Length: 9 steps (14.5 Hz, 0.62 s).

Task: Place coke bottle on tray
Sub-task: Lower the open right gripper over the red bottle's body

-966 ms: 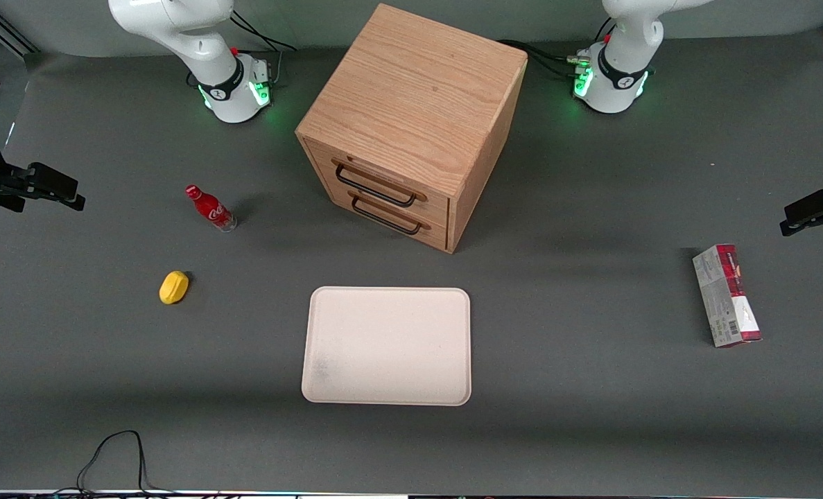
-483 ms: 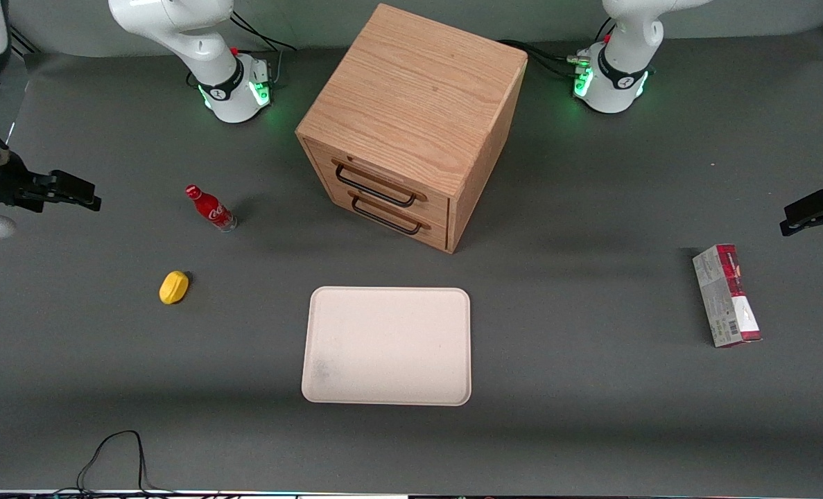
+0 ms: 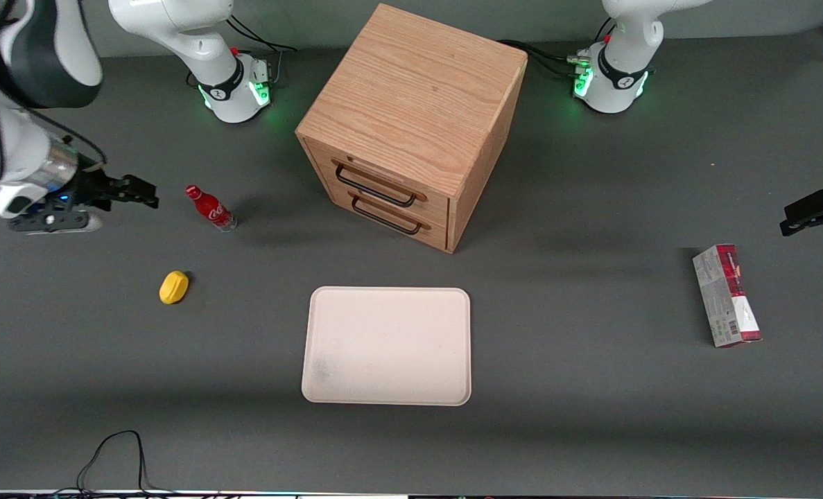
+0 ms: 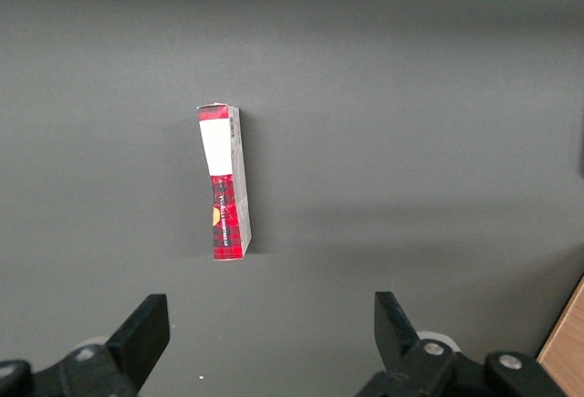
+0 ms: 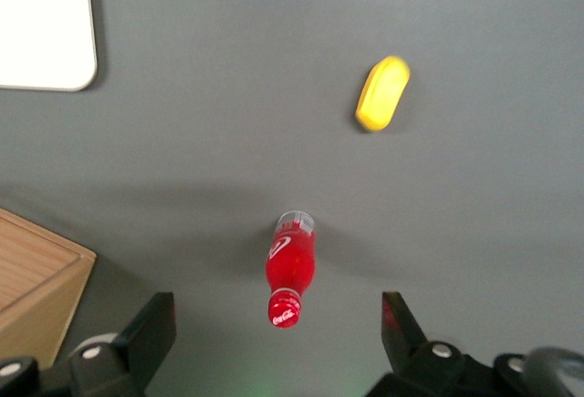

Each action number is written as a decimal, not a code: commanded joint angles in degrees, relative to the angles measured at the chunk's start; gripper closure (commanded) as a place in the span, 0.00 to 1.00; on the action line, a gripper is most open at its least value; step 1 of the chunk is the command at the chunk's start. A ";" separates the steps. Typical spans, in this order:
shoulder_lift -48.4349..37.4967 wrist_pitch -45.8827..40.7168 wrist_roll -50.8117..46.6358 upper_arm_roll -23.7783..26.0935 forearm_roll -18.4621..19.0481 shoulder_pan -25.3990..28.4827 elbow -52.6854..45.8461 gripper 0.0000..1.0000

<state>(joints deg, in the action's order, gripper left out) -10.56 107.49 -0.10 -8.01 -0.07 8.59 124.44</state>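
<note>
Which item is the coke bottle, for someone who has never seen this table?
Start at the wooden drawer cabinet and look toward the working arm's end of the table: the coke bottle stands there, near the open gripper. It is red with a white script logo; the yellow object, nearer the front camera, is plain and rounded.

Tool [image 3: 149, 194] hangs w/ fingers spread, well above the coke bottle's height and off to its side, bare surface [image 3: 591, 430] btwn them. Bottle stands alone; yellow object [image 3: 174, 287] sits nearer the front camera, well apart. Tray [image 3: 386, 345] top bare, approach unobstructed. Drawer cabinet [image 3: 411, 125] is the only tall obstacle, near the bottle.
</note>
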 commanded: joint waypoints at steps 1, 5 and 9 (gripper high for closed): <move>-6.48 8.59 0.54 0.37 0.15 0.29 12.02 0.00; -8.69 22.92 0.62 0.45 0.16 0.38 24.86 0.00; -8.34 29.26 1.06 0.45 0.33 0.38 29.71 0.00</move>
<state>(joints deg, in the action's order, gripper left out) -16.63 134.15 -0.09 -7.42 0.02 8.64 151.25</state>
